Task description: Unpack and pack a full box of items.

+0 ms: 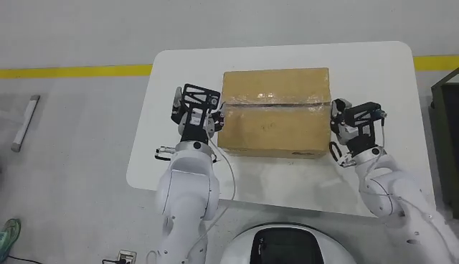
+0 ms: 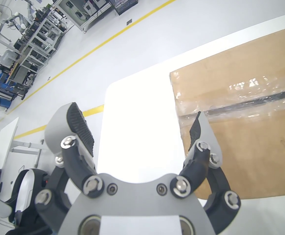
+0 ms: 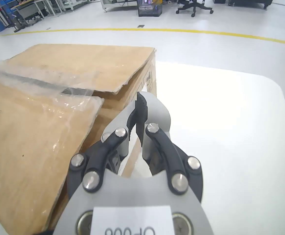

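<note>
A closed cardboard box (image 1: 275, 112) lies in the middle of the white table (image 1: 287, 181), its top seam covered with clear tape (image 1: 276, 104). My left gripper (image 1: 199, 100) stands open at the box's left end. In the left wrist view the left gripper (image 2: 140, 125) has one fingertip (image 2: 199, 125) against the box (image 2: 242, 128) edge near the taped seam. My right gripper (image 1: 344, 115) is at the box's right end. In the right wrist view the right gripper (image 3: 138, 108) is shut on nothing, beside the box (image 3: 35, 123), where the flap corners (image 3: 113, 90) are slightly lifted.
Bare table surface runs along the front edge and beyond both ends of the box. A dark cabinet (image 1: 445, 128) stands off the table's right side. A grey bar (image 1: 23, 123) lies on the floor at the left.
</note>
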`<state>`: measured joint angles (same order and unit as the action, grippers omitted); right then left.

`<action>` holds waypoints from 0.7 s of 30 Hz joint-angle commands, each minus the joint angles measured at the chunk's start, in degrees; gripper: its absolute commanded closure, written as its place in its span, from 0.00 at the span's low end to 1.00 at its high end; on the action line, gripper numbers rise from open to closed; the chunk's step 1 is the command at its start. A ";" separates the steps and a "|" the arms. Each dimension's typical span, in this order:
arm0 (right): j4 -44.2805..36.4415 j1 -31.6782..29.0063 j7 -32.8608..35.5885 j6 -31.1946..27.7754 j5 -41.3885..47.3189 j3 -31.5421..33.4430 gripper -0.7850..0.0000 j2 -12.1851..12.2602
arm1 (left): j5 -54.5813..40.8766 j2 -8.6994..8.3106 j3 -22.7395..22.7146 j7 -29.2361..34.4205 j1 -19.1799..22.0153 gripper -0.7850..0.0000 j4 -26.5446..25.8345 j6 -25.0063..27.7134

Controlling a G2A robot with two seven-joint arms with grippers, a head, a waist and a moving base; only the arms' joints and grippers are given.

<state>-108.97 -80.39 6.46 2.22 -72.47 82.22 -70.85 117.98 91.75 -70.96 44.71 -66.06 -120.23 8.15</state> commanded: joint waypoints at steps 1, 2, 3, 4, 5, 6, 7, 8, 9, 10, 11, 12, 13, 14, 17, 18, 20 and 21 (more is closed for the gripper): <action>-2.44 -1.40 -0.76 1.27 -0.23 1.46 1.00 0.05 | -0.68 -0.08 0.23 -1.85 -0.46 0.00 -0.48 0.79; -4.04 -2.58 -1.01 1.58 -0.64 2.59 1.00 0.14 | -1.37 -0.13 0.14 -2.66 -0.88 0.00 -0.74 1.12; -6.12 -3.94 -1.46 1.87 -1.33 4.02 1.00 0.25 | -2.09 -0.19 0.12 -3.58 -1.32 0.00 -1.09 1.66; -8.04 -5.56 -1.60 1.89 -1.80 5.30 1.00 0.36 | -2.56 -0.27 -0.04 -4.35 -1.77 0.00 -1.41 2.24; -10.23 -7.38 -1.84 1.74 -2.11 6.70 1.00 0.46 | -3.27 -0.34 -0.12 -5.25 -2.28 0.00 -1.92 2.76; -12.33 -9.28 -2.14 1.63 -2.46 8.14 1.00 0.55 | -4.64 -0.38 -0.13 -5.90 -2.97 0.00 -2.41 3.28; -14.28 -11.31 -2.30 1.37 -2.91 9.47 1.00 0.64 | -5.30 -0.46 -0.28 -6.27 -3.57 0.00 -3.04 3.99; -16.18 -13.36 -2.50 1.52 -3.35 10.92 0.98 0.69 | -5.24 -0.59 -0.34 -6.63 -4.21 0.00 -3.48 4.82; -17.94 -15.35 -2.56 1.41 -3.17 12.04 0.97 0.71 | -5.12 -0.70 -0.42 -7.06 -4.87 0.00 -3.83 5.29; -19.70 -17.31 -2.71 1.41 -2.69 13.21 0.95 0.70 | -5.21 -0.79 -0.52 -7.54 -5.61 0.00 -4.08 5.52; -21.19 -19.23 -2.87 1.61 -2.82 14.46 0.89 0.69 | -5.22 -0.88 -0.70 -7.96 -6.32 0.00 -4.28 5.47; -22.60 -21.21 -2.92 1.73 -3.63 15.52 0.86 0.69 | -5.44 -0.95 -0.84 -8.30 -7.01 0.00 -4.48 5.43; -23.87 -23.12 -3.11 1.65 -3.90 16.33 0.85 0.66 | -5.49 -1.03 -1.01 -8.94 -7.65 0.00 -4.81 5.37; -24.70 -24.88 -3.25 1.51 -3.92 17.15 0.80 0.63 | -4.83 -1.16 -1.33 -9.64 -8.25 0.00 -5.01 5.26; -25.67 -29.13 -4.19 1.39 -3.76 19.40 0.62 0.48 | -3.83 -1.47 -2.83 -12.22 -10.21 0.00 -5.28 3.71; -25.67 -30.21 -4.36 0.74 -3.69 19.79 0.40 0.45 | -2.76 -1.58 -3.61 -12.93 -10.76 0.00 -5.19 2.74; -25.67 -31.33 -3.83 0.68 -3.93 20.42 0.00 0.41 | -1.35 -1.71 -4.88 -13.71 -11.76 0.00 -5.03 0.20; -25.67 -31.33 -3.83 0.68 -3.93 20.42 0.00 0.41 | -1.50 -1.72 -5.54 -13.31 -12.16 0.00 -4.83 -0.93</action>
<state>-134.65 -111.79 2.50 2.74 -76.36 102.64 -70.44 116.51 90.04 -75.85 31.07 -77.79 -125.23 8.67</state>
